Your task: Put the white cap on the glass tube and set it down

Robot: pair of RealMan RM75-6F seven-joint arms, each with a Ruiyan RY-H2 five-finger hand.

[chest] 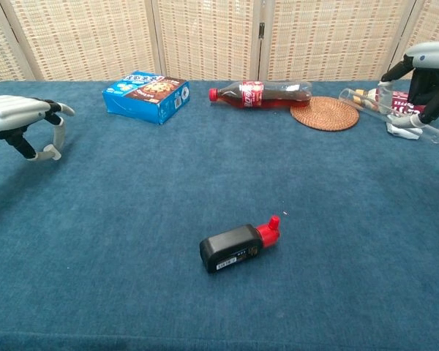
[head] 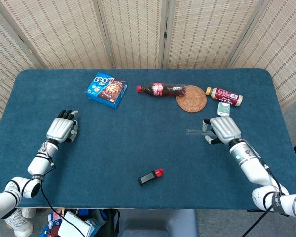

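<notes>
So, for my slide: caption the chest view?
Right hand holds the glass tube off the table; left hand hovers.

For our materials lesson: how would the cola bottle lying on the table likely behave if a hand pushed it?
The cola bottle lies on its side, round-bodied, so it would probably roll. It looks only part full, so likely light, liquid sloshing. Its end rests against the woven coaster, which may check it.
</notes>
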